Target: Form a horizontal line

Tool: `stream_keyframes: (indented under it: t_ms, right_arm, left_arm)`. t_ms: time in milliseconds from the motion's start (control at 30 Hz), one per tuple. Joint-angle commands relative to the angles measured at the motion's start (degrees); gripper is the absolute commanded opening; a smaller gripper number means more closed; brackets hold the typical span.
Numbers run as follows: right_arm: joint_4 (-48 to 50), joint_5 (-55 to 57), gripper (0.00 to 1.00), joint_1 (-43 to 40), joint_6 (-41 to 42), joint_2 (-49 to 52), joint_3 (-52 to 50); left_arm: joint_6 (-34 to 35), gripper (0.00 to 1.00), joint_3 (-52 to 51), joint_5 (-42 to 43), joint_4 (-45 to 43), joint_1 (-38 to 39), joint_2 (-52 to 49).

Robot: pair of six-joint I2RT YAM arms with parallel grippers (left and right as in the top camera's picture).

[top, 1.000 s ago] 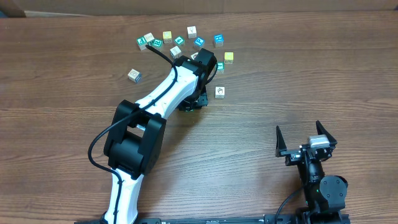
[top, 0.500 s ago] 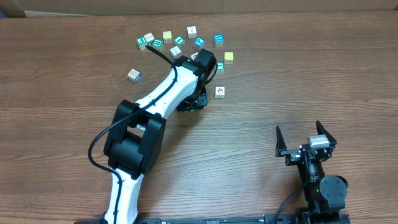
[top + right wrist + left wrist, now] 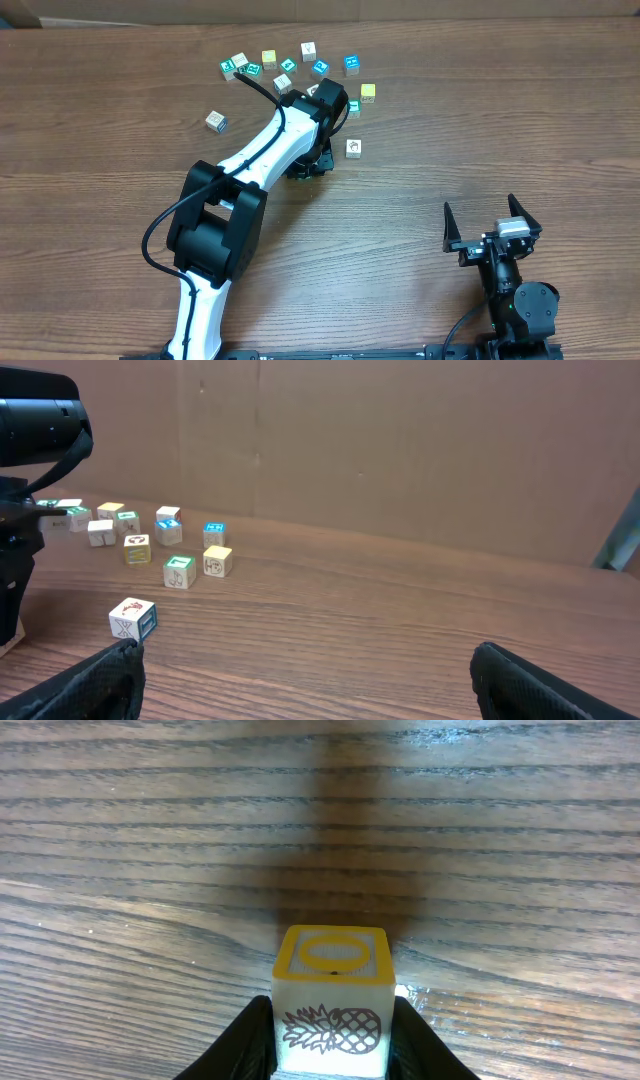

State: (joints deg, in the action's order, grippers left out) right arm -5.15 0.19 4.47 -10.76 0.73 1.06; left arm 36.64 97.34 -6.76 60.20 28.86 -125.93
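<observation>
My left gripper (image 3: 333, 1025) is shut on a small cube (image 3: 332, 975) with a yellow ringed top and a pineapple on its white face; the cube rests on the wood. Overhead, the left gripper (image 3: 310, 165) sits below a scatter of cubes, and the arm hides the held cube. A white cube (image 3: 354, 147) lies just right of it. No horizontal line shows; the picture cubes (image 3: 287, 66) lie loose in an arc. My right gripper (image 3: 492, 215) stands open near the table's front right, with nothing between its fingers (image 3: 100, 675).
A lone cube (image 3: 216, 121) lies left of the arm. Yellow cubes (image 3: 368, 92) and teal ones (image 3: 351, 64) are in the scatter at the back. In the right wrist view a white and teal cube (image 3: 133, 619) lies nearest, and a brown wall (image 3: 400, 440) backs the table.
</observation>
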Motion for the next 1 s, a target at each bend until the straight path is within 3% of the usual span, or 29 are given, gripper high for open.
stream_keyframes:
  t_ms: [0, 700, 967]
  right_arm:
    - [0.33, -0.31, 1.00, -0.37, -0.20, -0.55, -0.61]
    - [0.33, -0.31, 1.00, -0.37, -0.22, -0.55, -0.61]
    - [0.33, -0.31, 1.00, -0.37, -0.22, -0.55, -0.61]
  left_arm:
    - [-1.66, 0.28, -0.72, -0.94, 0.22, -0.04, -0.39]
    - [-2.38, 0.35, -0.72, -0.70, 0.79, -0.04, -0.39]
    - [-2.47, 0.29, -0.72, -1.01, 0.37, -0.07, -0.39]
